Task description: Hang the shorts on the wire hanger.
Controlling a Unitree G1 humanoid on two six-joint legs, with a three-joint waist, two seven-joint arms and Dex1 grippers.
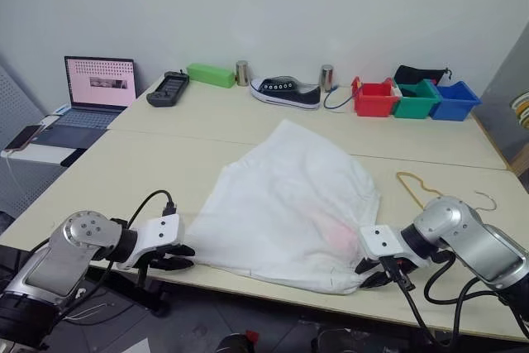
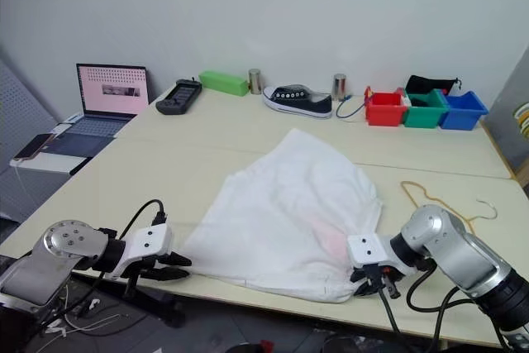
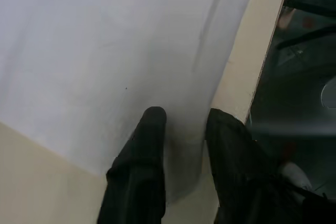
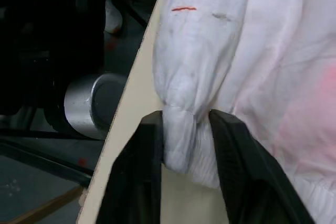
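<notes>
Shorts (image 1: 289, 208) spread flat, centre of frame, long axis running lower left to lower right along near table edge (image 1: 248, 280). Wire hanger (image 1: 417, 186) right of them, well apart. Left gripper (image 3: 181, 129) straddles corner fabric, fingers part-open. Right gripper (image 4: 184, 129) is releasing bunched waistband; it lies nearer the hanger.
</notes>
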